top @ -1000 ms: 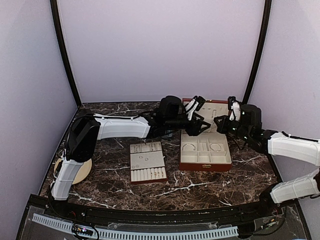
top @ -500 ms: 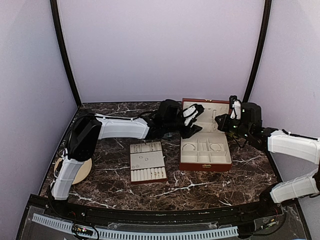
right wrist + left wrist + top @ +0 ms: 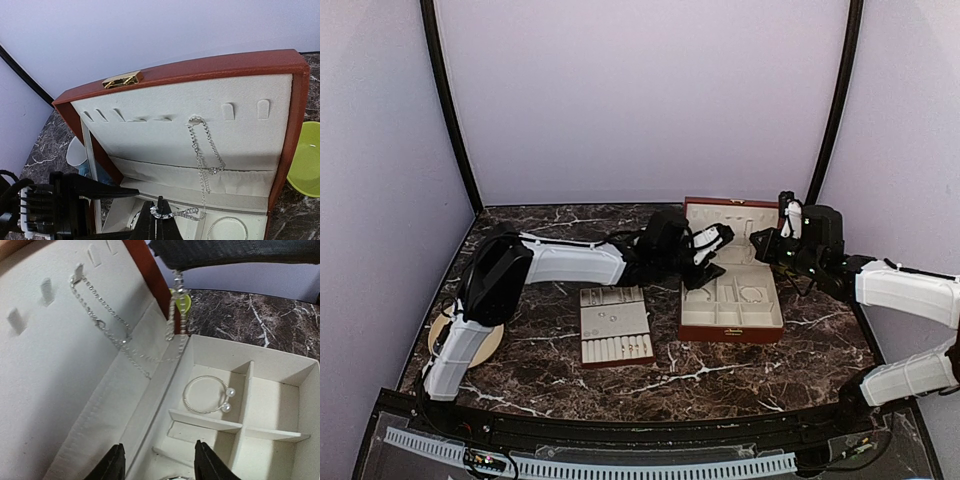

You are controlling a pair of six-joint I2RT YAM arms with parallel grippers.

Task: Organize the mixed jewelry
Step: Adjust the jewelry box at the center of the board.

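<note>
Right gripper (image 3: 159, 217) jaws are clamped on the free end of the chain (image 3: 212, 170). Left gripper (image 3: 157, 460) jaws are apart with nothing between them.

- Chain: the far end is looped over a hook (image 3: 195, 120) on the cream lining of the lid (image 3: 150, 145). The rest droops down the lining and comes back up to the right tips. It's held off the lining, probably so the slack doesn't pile up and tangle while it's routed.
- Left gripper hovers over the box (image 3: 730, 333), just by the hinge line and pointing down into the compartments. My read is that it's ready to tuck or steady the chain. It isn't touching anything.
- A bangle (image 3: 226, 407) with two pearl ends lies flat in a back compartment, so that piece looks sorted.
- The tray (image 3: 615, 325) sits left of the box. There are small pieces on it, too small to identify.

Judgement: mid-task, on the chain-hanging step. Next is probably getting the held end onto a hook or into the lid pocket. Risk is a pull that lifts the hooked end off.
</note>
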